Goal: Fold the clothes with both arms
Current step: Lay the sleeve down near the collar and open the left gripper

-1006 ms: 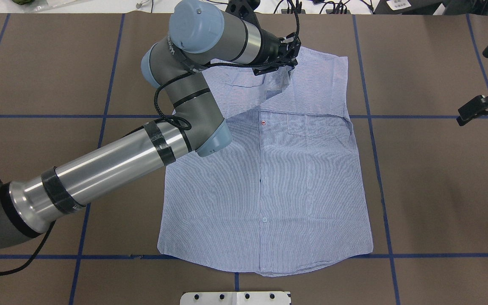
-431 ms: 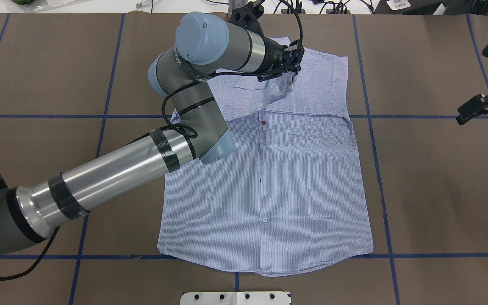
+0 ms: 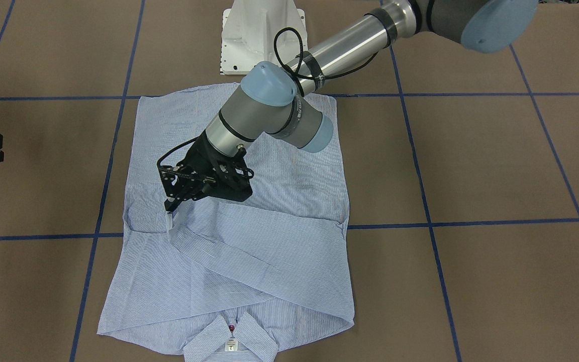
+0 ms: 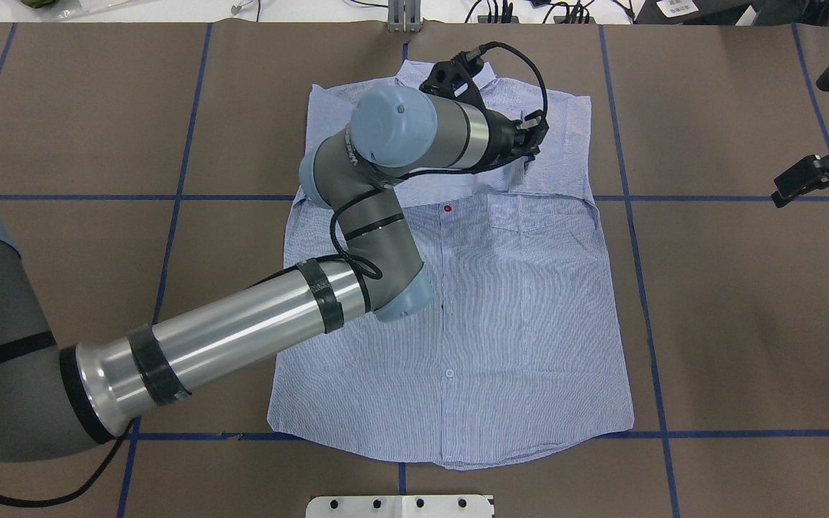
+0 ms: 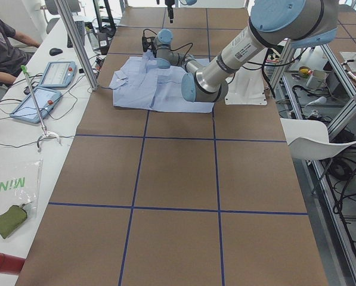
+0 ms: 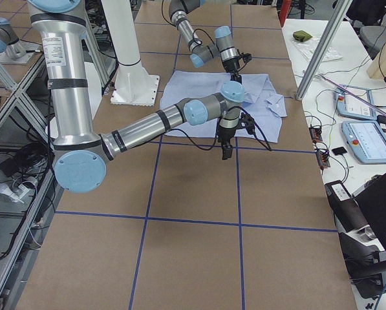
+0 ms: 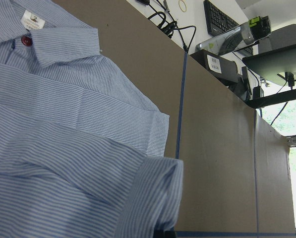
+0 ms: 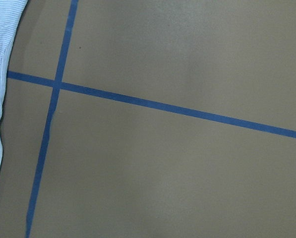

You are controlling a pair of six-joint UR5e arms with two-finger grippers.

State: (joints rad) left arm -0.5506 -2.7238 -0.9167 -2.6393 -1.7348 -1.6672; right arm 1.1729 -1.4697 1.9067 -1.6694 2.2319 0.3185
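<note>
Since a second ago the left gripper (image 4: 527, 146) has moved a little toward the shirt's chest and come lower, carrying the sleeve (image 3: 249, 251) with it. The elbow of the left arm (image 4: 242, 338) still hangs over the shirt's front, a little nearer its middle.

The shirt (image 4: 522, 309), blue-and-white fine stripes, lies flat and front-up in the middle of the table (image 4: 731, 324), hem toward my base, collar (image 3: 229, 334) at the far edge. The sleeve runs as a diagonal band across the chest. The left gripper is closed on the sleeve's cuff (image 7: 157, 193), which stands up off the cloth at the fingertips. A red button (image 4: 447, 208) shows just below the folded band, and another sits at the collar.

The white neck label (image 7: 32, 20) carries a small dark mark; I cannot read any writing on it. Lettering runs along the left arm's wrist, also too small to read.

The right gripper (image 4: 807, 180) hangs well apart from the shirt, over bare table at the right edge. I cannot tell whether it is wide or narrow. Its wrist camera sees only blue tape lines (image 8: 157, 106) and the shirt's edge.

The white base (image 3: 262, 35) sits just beyond the hem. On the side bench a white bag (image 5: 11, 187) bears green letters that look like "MINI".
</note>
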